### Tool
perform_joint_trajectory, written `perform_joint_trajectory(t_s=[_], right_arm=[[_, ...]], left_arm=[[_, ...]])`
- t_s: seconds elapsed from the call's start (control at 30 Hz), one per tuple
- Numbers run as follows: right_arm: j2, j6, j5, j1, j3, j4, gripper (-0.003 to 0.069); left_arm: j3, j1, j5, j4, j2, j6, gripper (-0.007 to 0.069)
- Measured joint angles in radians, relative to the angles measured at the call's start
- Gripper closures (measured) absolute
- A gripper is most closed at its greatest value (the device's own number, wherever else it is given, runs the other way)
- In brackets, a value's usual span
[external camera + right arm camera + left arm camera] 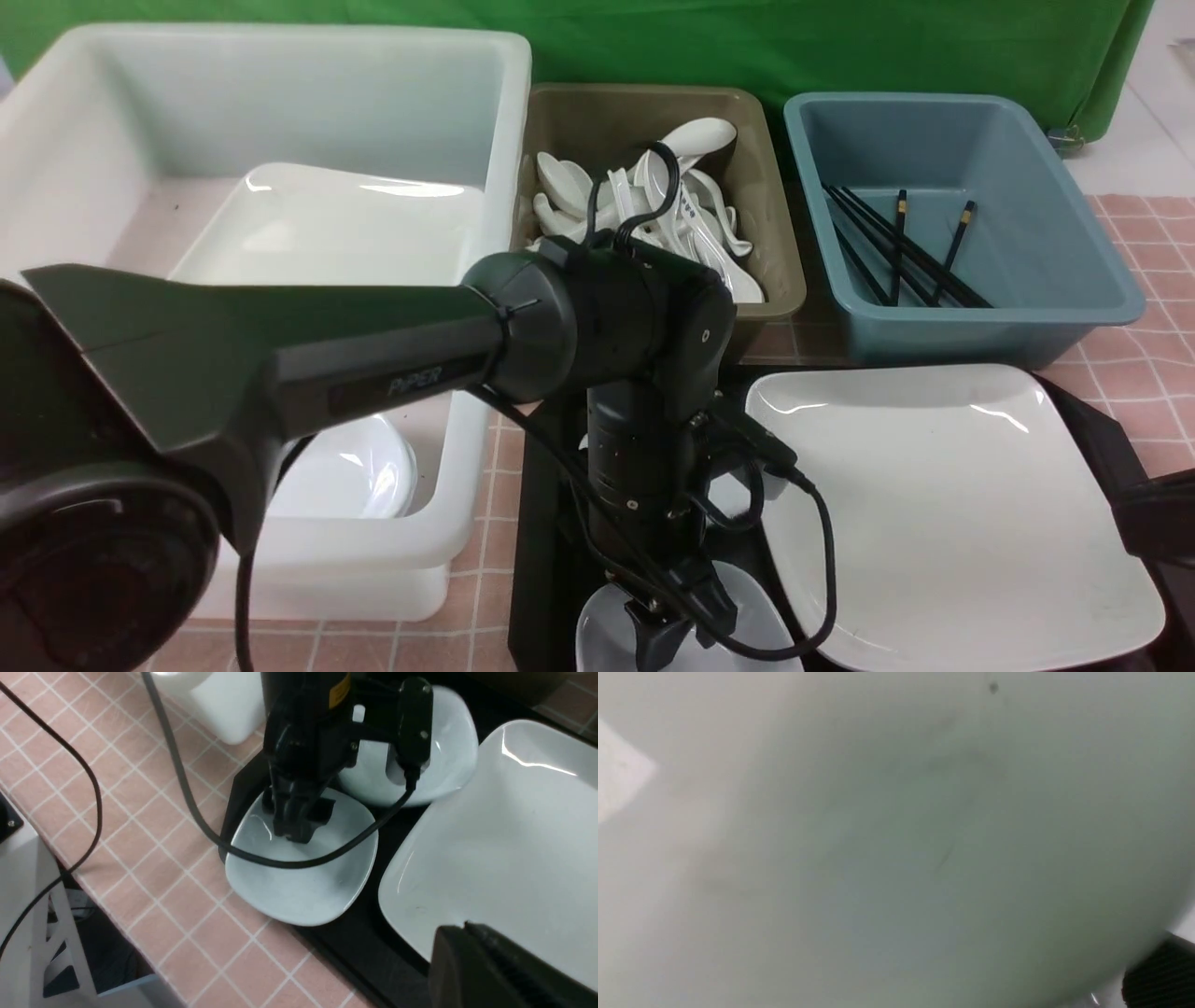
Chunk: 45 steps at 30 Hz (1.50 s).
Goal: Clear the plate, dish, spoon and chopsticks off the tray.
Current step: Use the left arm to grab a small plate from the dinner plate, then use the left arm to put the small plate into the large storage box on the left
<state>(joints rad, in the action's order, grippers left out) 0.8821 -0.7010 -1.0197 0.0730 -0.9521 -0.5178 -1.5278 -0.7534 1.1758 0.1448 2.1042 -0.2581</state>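
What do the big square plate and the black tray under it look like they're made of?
The plate looks like glazed ceramic, possibly melamine: glossy white with sharp light reflections along its rim. The tray looks like moulded plastic: matt black, with hardly any glare.

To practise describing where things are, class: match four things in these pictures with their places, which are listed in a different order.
1. black chopsticks
2. white spoons
3. large square plate
4. small dish

A. under the left hand
B. in the brown bin
C. in the blue bin
D. on the right side of the black tray

Pairs: 1-C, 2-B, 3-D, 4-A
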Motion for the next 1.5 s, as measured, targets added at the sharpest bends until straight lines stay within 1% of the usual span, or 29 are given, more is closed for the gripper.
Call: perform_joint_trajectory(t_s=[0.07,0.17,0.2,0.4,0.5,0.53,0.6,0.73,0.87,0.97,1.03,1.1,1.17,1.23,1.27,1.3,1.33,1.37,1.4,1.43,1.47,1.5], right_arm=[[0.000,0.000,0.005,0.000,0.001,0.000,0.0629],[0.000,0.000,0.005,0.000,0.001,0.000,0.0629],[0.000,0.000,0.006,0.000,0.001,0.000,0.0629],[0.000,0.000,0.008,0.000,0.001,0.000,0.0629],[0.000,0.000,0.008,0.000,0.001,0.000,0.0629],[0.000,0.000,0.008,0.000,0.001,-0.002,0.0629],[0.000,0.000,0.007,0.000,0.001,-0.012,0.0629],[0.000,0.000,0.000,0.000,-0.018,-0.036,0.0629],[0.000,0.000,0.000,0.000,-0.053,-0.059,0.0629],[0.003,-0.023,-0.001,0.000,-0.100,-0.088,0.0629],[0.015,-0.048,-0.010,0.000,-0.134,-0.129,0.0629],[0.040,-0.072,-0.029,0.005,-0.172,-0.175,0.0629],[0.089,-0.079,-0.048,0.047,-0.225,-0.207,0.0629],[0.136,-0.083,-0.053,0.113,-0.265,-0.215,0.0629],[0.151,-0.082,-0.053,0.137,-0.275,-0.215,0.0629],[0.181,-0.072,-0.049,0.188,-0.293,-0.207,0.0629],[0.200,-0.062,-0.044,0.226,-0.304,-0.200,0.0629],[0.229,-0.039,-0.026,0.283,-0.318,-0.165,0.0629],[0.248,-0.014,-0.014,0.322,-0.328,-0.137,0.0629],[0.253,-0.014,-0.010,0.331,-0.328,-0.129,0.0629],[0.284,0.035,0.017,0.396,-0.340,-0.067,0.0629],[0.305,0.066,0.035,0.438,-0.347,-0.021,0.0629]], left_arm=[[0.009,0.000,-0.001,0.003,0.000,0.000,0.0284],[0.017,0.001,-0.003,0.009,0.000,0.003,0.0421],[0.017,0.004,-0.007,0.019,0.000,0.003,0.0441],[0.018,0.017,0.007,0.031,-0.015,0.017,0.0457],[0.018,0.023,0.011,0.042,-0.043,0.022,0.0508],[0.017,0.032,0.014,0.058,-0.075,0.022,0.0550],[0.004,0.039,0.026,0.090,-0.121,0.022,0.0594],[-0.039,0.043,0.022,0.141,-0.193,0.023,0.0613],[-0.093,0.046,0.024,0.177,-0.244,0.023,0.0615],[-0.157,0.078,0.037,0.199,-0.284,0.023,0.0615],[-0.184,0.119,0.038,0.221,-0.321,0.023,0.0615],[-0.194,0.183,0.038,0.247,-0.363,0.023,0.0615],[-0.188,0.300,0.041,0.278,-0.417,0.023,0.0615],[-0.155,0.421,0.038,0.312,-0.466,0.019,0.0615],[-0.139,0.459,0.038,0.323,-0.480,0.013,0.0615],[-0.100,0.538,0.036,0.341,-0.512,-0.002,0.0615],[-0.069,0.590,0.035,0.353,-0.525,-0.005,0.0615],[-0.017,0.666,0.023,0.366,-0.554,-0.009,0.0615],[0.031,0.715,0.012,0.375,-0.569,-0.013,0.0615],[0.041,0.738,0.008,0.379,-0.573,-0.013,0.0615],[0.110,0.803,-0.010,0.385,-0.594,-0.017,0.0615],[0.161,0.850,-0.021,0.385,-0.605,-0.027,0.0615]])
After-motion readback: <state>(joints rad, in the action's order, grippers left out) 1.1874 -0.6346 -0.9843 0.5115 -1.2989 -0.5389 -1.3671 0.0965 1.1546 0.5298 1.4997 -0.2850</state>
